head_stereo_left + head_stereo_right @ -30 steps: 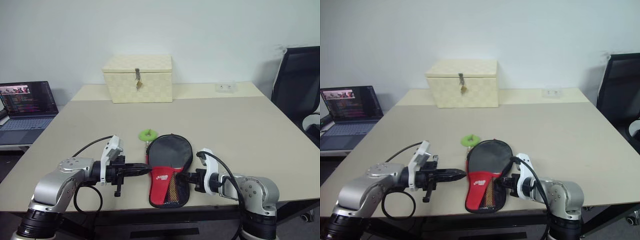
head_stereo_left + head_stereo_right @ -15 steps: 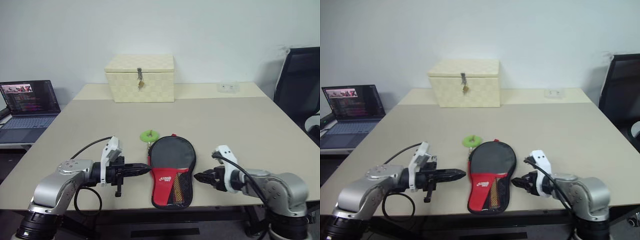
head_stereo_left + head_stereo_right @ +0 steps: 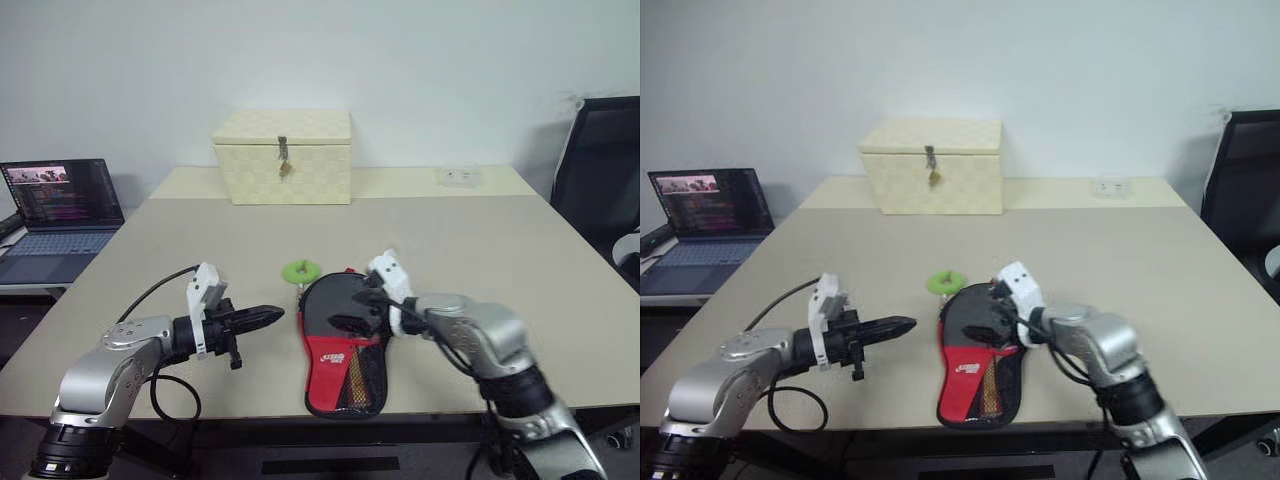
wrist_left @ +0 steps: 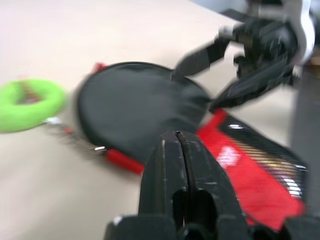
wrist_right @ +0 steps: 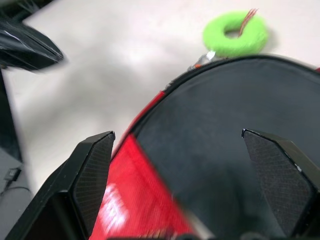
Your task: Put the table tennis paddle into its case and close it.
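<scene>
The case lies flat near the table's front edge, its round black end away from me and its red panel with black mesh toward me. The table tennis paddle is hidden. My right gripper hovers just above the round black end with its fingers spread wide open and nothing between them. My left gripper is level with the table, a little way left of the case, pointing at it. Its fingers are pressed together and hold nothing.
A green ring lies just beyond the case, by its zip pull. A cream latched box stands at the back of the table. A laptop sits off to the left and a black chair to the right.
My right gripper opened and swung up and left, from beside the case's lower right edge to over its round black end. My left gripper drew slightly left, away from the case.
</scene>
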Controlling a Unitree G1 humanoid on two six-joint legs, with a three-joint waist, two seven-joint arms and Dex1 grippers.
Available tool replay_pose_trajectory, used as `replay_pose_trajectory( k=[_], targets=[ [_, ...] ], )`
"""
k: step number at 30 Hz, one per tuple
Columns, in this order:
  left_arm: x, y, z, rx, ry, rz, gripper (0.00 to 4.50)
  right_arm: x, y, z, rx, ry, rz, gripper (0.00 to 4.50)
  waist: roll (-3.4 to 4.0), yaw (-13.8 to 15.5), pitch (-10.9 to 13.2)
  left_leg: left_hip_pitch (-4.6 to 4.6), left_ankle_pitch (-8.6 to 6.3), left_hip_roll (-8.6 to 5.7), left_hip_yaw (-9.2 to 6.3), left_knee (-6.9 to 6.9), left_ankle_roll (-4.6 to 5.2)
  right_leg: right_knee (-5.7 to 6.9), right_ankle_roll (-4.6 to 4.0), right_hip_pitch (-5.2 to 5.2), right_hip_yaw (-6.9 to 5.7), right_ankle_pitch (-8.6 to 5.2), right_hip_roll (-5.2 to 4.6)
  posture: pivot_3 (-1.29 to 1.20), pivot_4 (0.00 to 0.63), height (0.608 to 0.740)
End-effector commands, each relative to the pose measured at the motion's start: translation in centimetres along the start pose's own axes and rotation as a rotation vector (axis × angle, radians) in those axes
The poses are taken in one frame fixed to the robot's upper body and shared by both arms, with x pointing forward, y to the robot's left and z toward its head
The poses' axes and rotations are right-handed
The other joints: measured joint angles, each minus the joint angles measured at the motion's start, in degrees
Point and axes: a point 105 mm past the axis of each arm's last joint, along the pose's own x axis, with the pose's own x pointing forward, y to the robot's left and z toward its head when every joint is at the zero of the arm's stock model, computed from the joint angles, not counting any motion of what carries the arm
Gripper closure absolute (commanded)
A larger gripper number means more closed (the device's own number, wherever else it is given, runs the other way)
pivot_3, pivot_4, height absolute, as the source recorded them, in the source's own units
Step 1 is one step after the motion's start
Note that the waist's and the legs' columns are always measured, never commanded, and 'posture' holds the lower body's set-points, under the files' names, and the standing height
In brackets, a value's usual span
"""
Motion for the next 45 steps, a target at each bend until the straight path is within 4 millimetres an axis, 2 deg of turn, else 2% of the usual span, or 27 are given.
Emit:
replay_pose_trajectory(
  k=[1, 5, 10, 14, 16, 18, 24, 29, 36, 40, 45],
  targets=[
    [-0.3, 1.3, 0.6, 0.051, -0.021, 0.090, 3.20, 1.0, -0.5, 1.0, -0.046, -0.051, -0.024, 0.00, 0.00, 0.11, 0.00, -0.03, 0.00, -0.03, -0.02, 0.00, 0.00, -0.01, 0.01, -0.01, 0.00, 0.01, -0.01, 0.00, 0.150, 0.740],
    [0.6, 3.3, 0.7, 0.081, -0.015, 0.195, 1.75, 1.8, -0.9, -0.3, -0.041, -0.034, -0.053, 0.00, 0.00, 0.66, 0.00, -0.02, 0.00, -0.06, -0.09, 0.02, -0.01, 0.01, 0.02, 0.01, -0.04, 0.02, -0.03, 0.00, 0.150, 0.740],
    [2.1, 6.7, 1.4, 0.120, -0.012, 0.327, 0.03, 1.6, -0.8, -0.5, -0.047, -0.038, -0.063, 0.00, -0.01, 1.31, 0.00, 0.01, 0.01, -0.09, -0.18, 0.08, -0.02, 0.06, 0.03, 0.06, -0.16, 0.04, 0.02, 0.00, 0.150, 0.740],
    [4.9, 9.9, 2.5, 0.116, 0.000, 0.419, 0.03, 1.3, -0.9, -0.5, -0.036, -0.044, -0.079, 0.00, -0.03, 1.60, -0.02, -0.04, 0.01, -0.17, -0.20, 0.11, -0.02, 0.05, 0.05, 0.05, -0.24, 0.05, 0.03, 0.00, 0.150, 0.740],
    [5.5, 10.6, 2.6, 0.107, 0.008, 0.424, 0.03, 1.3, -0.9, -0.5, -0.033, -0.046, -0.083, 0.00, -0.03, 1.47, -0.02, -0.05, 0.01, -0.18, -0.18, 0.13, -0.02, 0.05, 0.07, 0.06, -0.24, 0.06, 0.03, 0.00, 0.150, 0.740],
    [7.1, 11.0, 2.6, 0.065, 0.028, 0.397, 0.03, 1.2, -0.9, -0.5, -0.028, -0.049, -0.097, 0.00, -0.03, 1.41, -0.02, -0.04, 0.00, -0.20, -0.13, 0.11, -0.01, 0.03, 0.09, 0.05, -0.18, 0.07, 0.01, 0.00, 0.150, 0.740],
    [9.5, 11.1, 1.4, -0.022, 0.118, 0.373, 0.03, 1.1, -0.9, -0.4, -0.024, -0.049, -0.122, 0.00, -0.04, 0.99, -0.01, -0.08, 0.00, -0.21, 0.03, 0.09, -0.01, 0.04, 0.10, -0.02, -0.18, 0.06, 0.04, 0.00, 0.150, 0.740],
    [10.3, 11.0, 0.2, -0.049, 0.176, 0.405, 0.03, 0.8, -0.9, -0.5, -0.018, -0.046, -0.138, 0.00, -0.05, 0.82, -0.01, -0.14, 0.01, -0.19, 0.00, 0.09, -0.01, 0.07, 0.10, -0.11, -0.14, 0.06, 0.04, 0.00, 0.150, 0.740],
    [11.5, 10.7, 0.1, -0.021, 0.204, 0.426, 0.03, 0.4, -0.9, -0.6, -0.006, -0.045, -0.159, 0.00, -0.05, 1.02, -0.01, -0.21, 0.01, -0.20, -0.03, 0.12, -0.01, 0.10, 0.11, -0.16, -0.15, 0.07, 0.03, 0.00, 0.150, 0.740],
    [12.1, 10.4, 0.4, -0.027, 0.195, 0.428, 0.89, 0.2, -0.7, -0.7, 0.001, -0.041, -0.165, 0.00, -0.05, 1.04, -0.01, -0.21, 0.01, -0.21, -0.02, 0.12, -0.02, 0.11, 0.10, -0.17, -0.16, 0.07, 0.03, 0.00, 0.150, 0.740],
    [12.7, 10.0, 0.0, -0.039, 0.199, 0.425, 2.77, -0.1, -0.6, -0.9, 0.006, -0.034, -0.174, 0.00, -0.06, 1.08, -0.02, -0.21, 0.01, -0.21, -0.01, 0.13, -0.02, 0.13, 0.10, -0.17, -0.16, 0.07, 0.03, 0.00, 0.150, 0.740]
  ],
)
